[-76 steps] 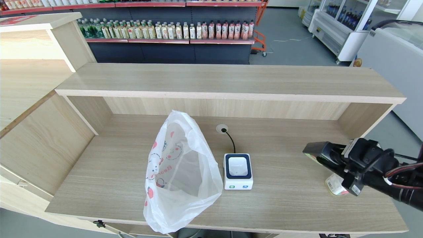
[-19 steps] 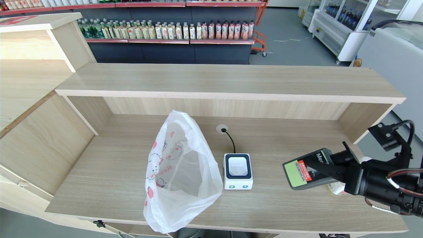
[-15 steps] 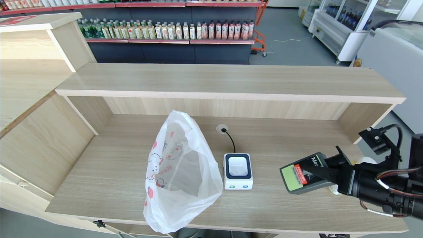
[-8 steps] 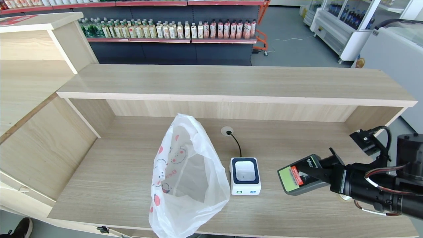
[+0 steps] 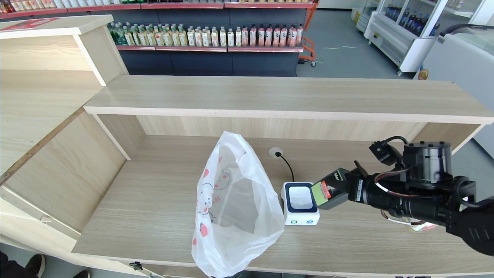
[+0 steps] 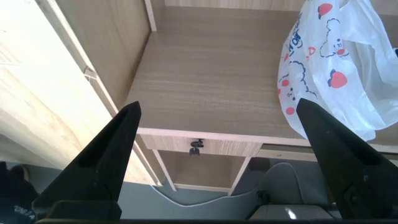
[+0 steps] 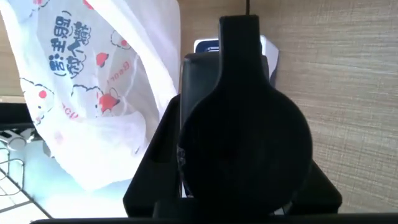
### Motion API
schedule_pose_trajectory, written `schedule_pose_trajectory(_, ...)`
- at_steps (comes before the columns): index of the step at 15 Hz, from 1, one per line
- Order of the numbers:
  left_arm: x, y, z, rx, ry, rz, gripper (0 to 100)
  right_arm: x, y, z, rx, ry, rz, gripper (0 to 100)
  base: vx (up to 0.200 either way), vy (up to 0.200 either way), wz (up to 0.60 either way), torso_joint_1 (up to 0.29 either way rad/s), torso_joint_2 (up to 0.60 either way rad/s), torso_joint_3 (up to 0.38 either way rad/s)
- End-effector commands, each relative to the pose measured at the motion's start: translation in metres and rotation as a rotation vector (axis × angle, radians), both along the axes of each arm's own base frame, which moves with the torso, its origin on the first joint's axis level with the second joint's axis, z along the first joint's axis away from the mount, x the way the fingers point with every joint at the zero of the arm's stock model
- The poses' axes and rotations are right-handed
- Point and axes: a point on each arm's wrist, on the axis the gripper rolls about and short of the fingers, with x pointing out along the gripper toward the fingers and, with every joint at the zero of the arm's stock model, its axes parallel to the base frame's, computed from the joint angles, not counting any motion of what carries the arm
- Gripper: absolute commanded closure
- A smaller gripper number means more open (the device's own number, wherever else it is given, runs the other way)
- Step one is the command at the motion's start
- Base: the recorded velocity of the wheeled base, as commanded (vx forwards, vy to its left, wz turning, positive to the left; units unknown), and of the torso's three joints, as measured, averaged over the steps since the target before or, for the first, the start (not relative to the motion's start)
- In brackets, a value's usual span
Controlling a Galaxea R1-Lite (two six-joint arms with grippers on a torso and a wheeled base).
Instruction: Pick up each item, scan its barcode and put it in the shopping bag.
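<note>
We judge the task to be early: the shopping bag [image 5: 235, 208] stands open on the tabletop [image 5: 154, 216] and looks empty through its thin plastic. The right gripper [image 5: 344, 184] has its jaws clamped on a dark box [image 5: 323, 190], held just beside the scanner [image 5: 300, 202], so scanning and bagging are not yet done. A bottle [image 5: 417, 227] lying under the right arm also waits. The left gripper [image 6: 219, 106] hangs near the tabletop's front edge, jaws spread wide and holding nothing. We cannot see the box's barcode or which face meets the scanner window, and the arm covers most of the bottle.
</note>
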Motion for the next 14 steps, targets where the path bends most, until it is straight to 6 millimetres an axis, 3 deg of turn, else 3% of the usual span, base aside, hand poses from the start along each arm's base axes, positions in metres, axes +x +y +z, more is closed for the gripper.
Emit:
schedule_pose_trajectory(1, 0.0, 0.0, 0.0, -0.001, 0.0, 0.0, 0, 0.025, 0.01, -0.026, -0.036, 0.061, 0.013, 100, 0.0, 0.0, 0.0, 0.0, 0.0, 0.0)
schedule_pose_trajectory(5, 0.0, 0.0, 0.0, 0.0, 0.0, 0.0, 0, 0.051, 0.024, -0.035, -0.02, 0.032, 0.028, 100, 0.0, 0.0, 0.0, 0.0, 0.0, 0.0)
schedule_pose_trajectory(9, 0.0, 0.0, 0.0, 0.0, 0.0, 0.0, 0, 0.057, 0.045, -0.044, -0.016, 0.021, 0.079, 100, 0.0, 0.0, 0.0, 0.0, 0.0, 0.0)
schedule_pose_trajectory(14, 0.0, 0.0, 0.0, 0.0, 0.0, 0.0, 0, 0.061, 0.053, -0.055, -0.015, 0.033, 0.089, 100, 0.0, 0.0, 0.0, 0.0, 0.0, 0.0)
